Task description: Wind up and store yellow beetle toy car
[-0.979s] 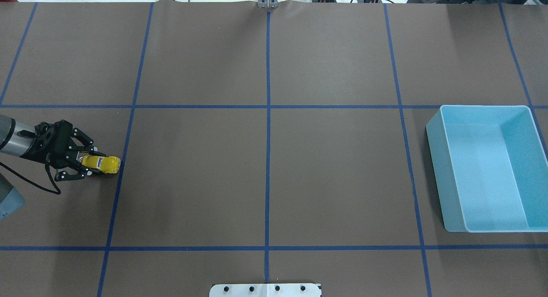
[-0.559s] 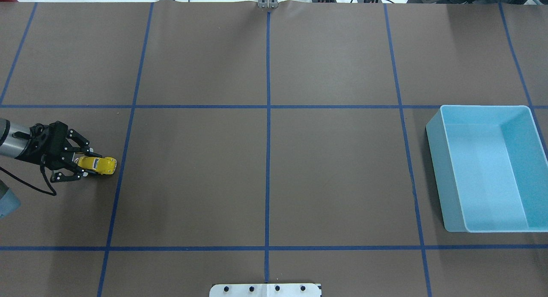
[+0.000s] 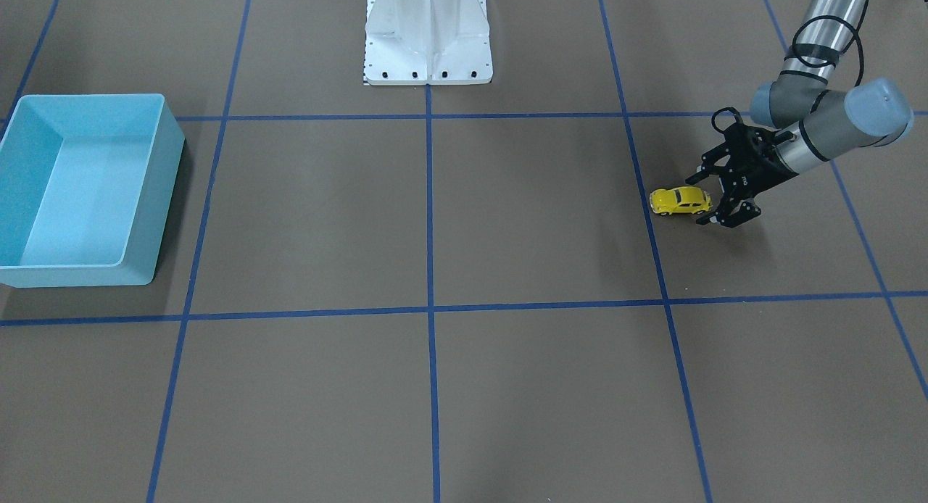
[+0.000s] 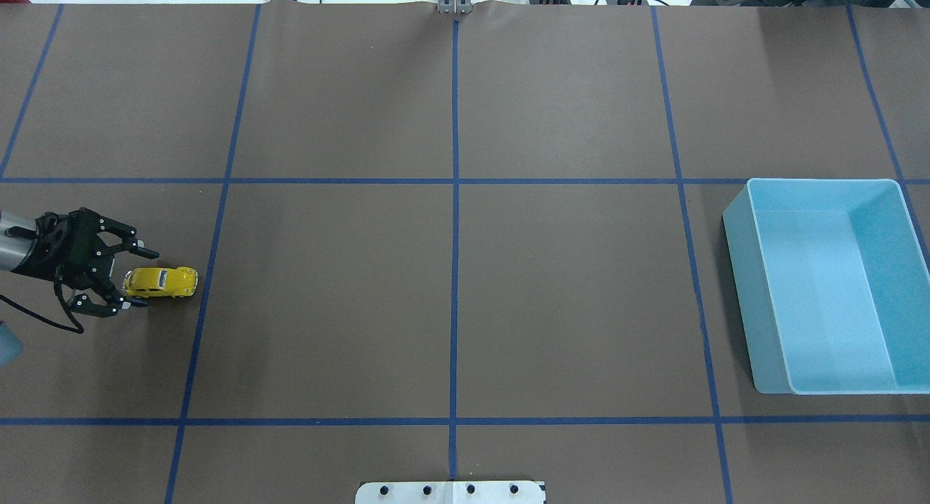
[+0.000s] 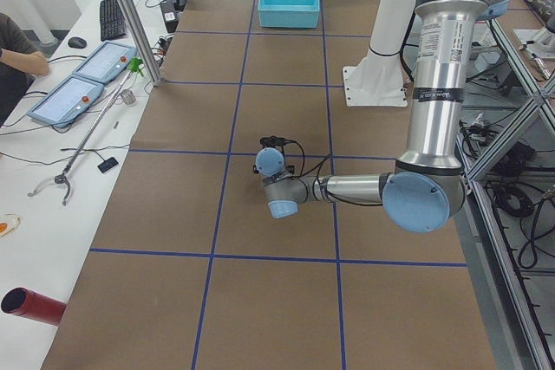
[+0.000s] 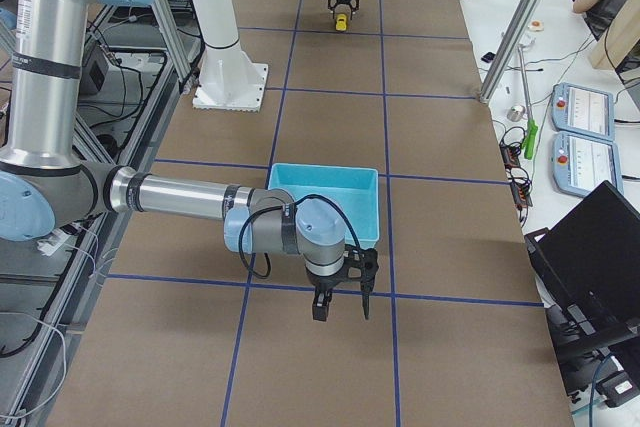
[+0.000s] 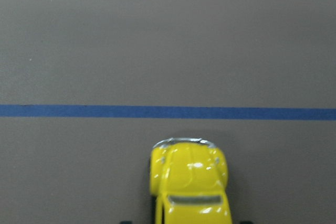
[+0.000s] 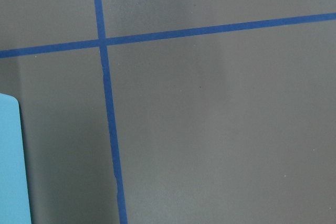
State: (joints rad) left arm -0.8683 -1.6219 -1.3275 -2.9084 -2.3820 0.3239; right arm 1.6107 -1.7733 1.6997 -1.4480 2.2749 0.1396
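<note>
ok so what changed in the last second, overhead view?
The left gripper dragged the yellow beetle toy car a little toward the view's left, then opened and let it go while backing off the same way. The car now sits free on the table, its rear between the spread fingers. The light blue bin has not moved.

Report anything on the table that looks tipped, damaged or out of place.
Nothing stands out. The yellow beetle toy car sits upright on its wheels at the open left tool; the light blue bin stands level.
</note>
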